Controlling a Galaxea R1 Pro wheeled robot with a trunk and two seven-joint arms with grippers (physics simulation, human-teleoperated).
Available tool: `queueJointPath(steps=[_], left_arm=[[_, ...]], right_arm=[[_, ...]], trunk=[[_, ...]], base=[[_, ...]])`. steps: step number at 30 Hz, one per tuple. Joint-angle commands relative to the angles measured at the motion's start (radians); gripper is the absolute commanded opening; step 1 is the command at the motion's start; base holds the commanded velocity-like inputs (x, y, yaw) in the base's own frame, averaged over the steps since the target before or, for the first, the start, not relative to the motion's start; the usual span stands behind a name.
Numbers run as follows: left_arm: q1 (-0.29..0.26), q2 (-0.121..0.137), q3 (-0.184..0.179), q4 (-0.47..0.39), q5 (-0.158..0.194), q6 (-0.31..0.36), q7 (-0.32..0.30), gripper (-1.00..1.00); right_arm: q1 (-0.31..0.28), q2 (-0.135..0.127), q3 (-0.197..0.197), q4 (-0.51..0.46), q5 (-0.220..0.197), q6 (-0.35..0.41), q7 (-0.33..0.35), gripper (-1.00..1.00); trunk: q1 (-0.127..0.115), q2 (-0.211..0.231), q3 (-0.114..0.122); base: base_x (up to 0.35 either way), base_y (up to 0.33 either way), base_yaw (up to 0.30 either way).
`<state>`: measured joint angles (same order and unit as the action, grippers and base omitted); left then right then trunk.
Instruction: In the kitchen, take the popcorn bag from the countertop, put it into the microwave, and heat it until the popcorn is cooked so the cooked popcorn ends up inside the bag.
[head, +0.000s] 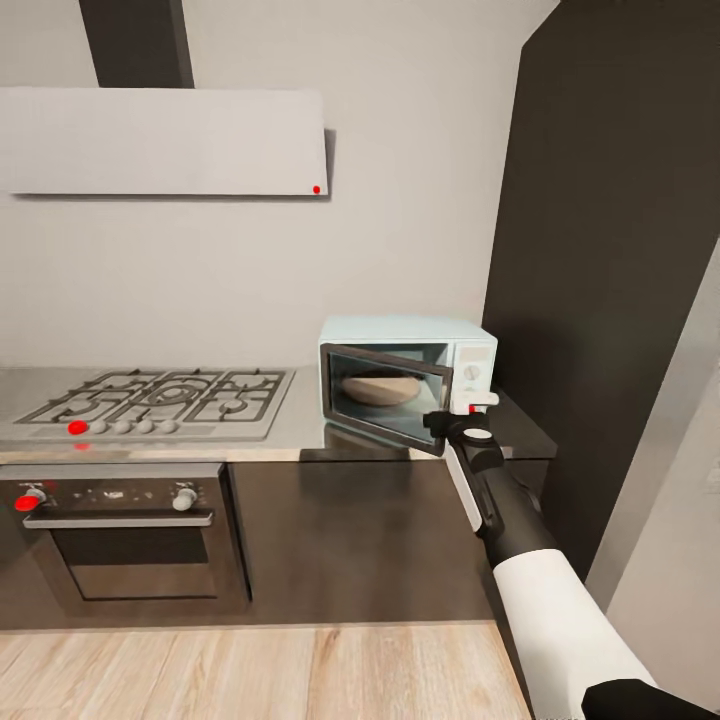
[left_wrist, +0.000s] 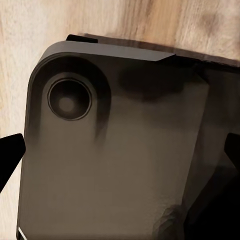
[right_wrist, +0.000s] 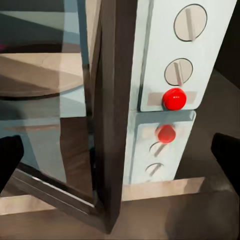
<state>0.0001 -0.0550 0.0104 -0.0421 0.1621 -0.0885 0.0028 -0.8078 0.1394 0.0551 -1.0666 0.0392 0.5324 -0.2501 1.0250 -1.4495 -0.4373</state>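
At the microwave (head: 405, 385), my right gripper (head: 462, 424) hovers spread and empty by the half-open door (head: 388, 398).
Placed to swing that door; something tan sits inside, likely the popcorn bag (head: 378, 390). Count: one microwave, two knobs, one red button (right_wrist: 174, 98). Left gripper (left_wrist: 120, 150) hangs low over the floor, jaws spread, holding nothing.

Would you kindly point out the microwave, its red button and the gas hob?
microwave (head: 400, 332), head view, pale top panel.
red button (right_wrist: 174, 98), right wrist view, button's round face.
gas hob (head: 165, 395), head view, middle grate.
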Motion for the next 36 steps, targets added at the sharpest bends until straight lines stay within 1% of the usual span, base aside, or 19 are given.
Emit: queueJointPath(steps=[1,5,9,12,13,14,15,16,17,18,21,25,26,28,29,31,36], left_arm=[[0.000,0.000,0.000,-0.001,0.007,-0.002,0.000,1.00],[0.001,0.000,0.000,0.000,0.007,-0.002,0.000,1.00],[0.001,0.000,0.000,-0.001,0.007,-0.002,0.000,1.00],[0.001,0.000,0.000,0.000,0.007,-0.002,0.000,1.00],[0.000,0.000,0.000,0.000,0.007,-0.002,0.000,1.00],[0.001,0.000,0.000,-0.001,0.007,-0.002,0.000,1.00],[0.000,0.000,0.000,-0.001,0.007,-0.002,0.000,1.00],[0.001,0.000,0.000,-0.001,0.007,-0.002,0.000,1.00],[0.001,0.000,0.000,-0.001,0.007,-0.002,0.000,1.00],[0.000,0.000,0.000,-0.001,0.007,-0.002,0.000,1.00],[0.000,0.000,0.000,-0.001,0.007,-0.002,0.000,1.00],[0.001,0.000,0.000,-0.001,0.007,-0.002,0.000,1.00],[0.001,0.000,0.000,-0.001,0.007,-0.002,0.000,1.00],[0.001,0.000,0.000,-0.001,0.007,-0.002,0.000,1.00],[0.001,0.000,0.000,-0.001,0.007,-0.002,0.000,1.00],[0.000,0.000,-0.001,-0.001,0.007,-0.002,0.000,1.00],[0.001,0.000,-0.001,-0.001,0.007,-0.002,0.000,1.00]], right_arm=[[-0.001,0.000,0.002,-0.001,0.004,0.007,-0.003,1.00],[-0.001,-0.001,0.002,-0.002,0.005,0.014,-0.001,1.00],[-0.001,0.000,0.009,-0.002,0.005,0.087,0.011,1.00],[-0.001,-0.005,0.013,0.013,0.005,0.146,0.042,1.00],[-0.001,-0.017,0.014,0.025,0.006,0.167,0.054,1.00],[-0.001,-0.048,0.016,0.039,0.008,0.193,0.069,1.00],[-0.001,-0.071,0.021,0.044,0.010,0.209,0.075,1.00],[-0.001,-0.103,0.029,0.050,0.014,0.233,0.082,1.00],[-0.001,-0.149,0.035,0.055,0.017,0.267,0.088,1.00],[-0.001,-0.171,0.036,0.056,0.018,0.276,0.089,1.00],[-0.001,-0.196,0.033,0.050,0.017,0.282,0.089,1.00],[-0.001,-0.199,0.028,0.029,0.013,0.276,0.086,1.00],[-0.001,-0.198,0.019,0.016,0.012,0.275,0.085,1.00],[-0.001,-0.193,-0.021,-0.013,0.012,0.273,0.084,1.00],[-0.001,-0.189,-0.054,-0.027,0.011,0.271,0.083,1.00],[-0.001,-0.187,-0.072,-0.034,0.010,0.259,0.083,1.00],[-0.001,-0.184,-0.081,-0.036,0.008,0.238,0.082,1.00]], trunk=[[0.000,-0.001,-0.001],[0.000,-0.001,-0.001],[0.000,-0.001,-0.001],[0.000,-0.001,-0.001],[0.000,-0.001,-0.001],[0.000,-0.001,-0.001],[0.000,-0.001,-0.001],[0.000,-0.001,-0.001],[0.000,-0.001,-0.001],[0.000,-0.001,-0.001],[0.000,-0.001,-0.001],[0.000,-0.001,-0.001],[0.000,-0.001,-0.001],[0.000,-0.001,-0.001],[0.000,-0.001,-0.001],[0.000,-0.001,-0.001],[0.000,-0.001,-0.001]], base=[[0.000,0.000,0.000],[0.000,0.000,0.000],[0.000,0.000,0.000],[0.000,0.000,0.000],[0.000,0.000,0.000],[0.000,0.000,0.000],[0.000,0.000,0.000],[0.000,0.000,0.000],[0.000,0.000,0.000],[0.000,0.000,0.000],[0.000,0.000,0.000],[0.000,0.000,0.000],[0.000,0.000,0.000],[0.000,0.000,0.000],[0.000,0.000,0.000],[0.000,0.000,0.000],[0.000,0.000,0.000]])
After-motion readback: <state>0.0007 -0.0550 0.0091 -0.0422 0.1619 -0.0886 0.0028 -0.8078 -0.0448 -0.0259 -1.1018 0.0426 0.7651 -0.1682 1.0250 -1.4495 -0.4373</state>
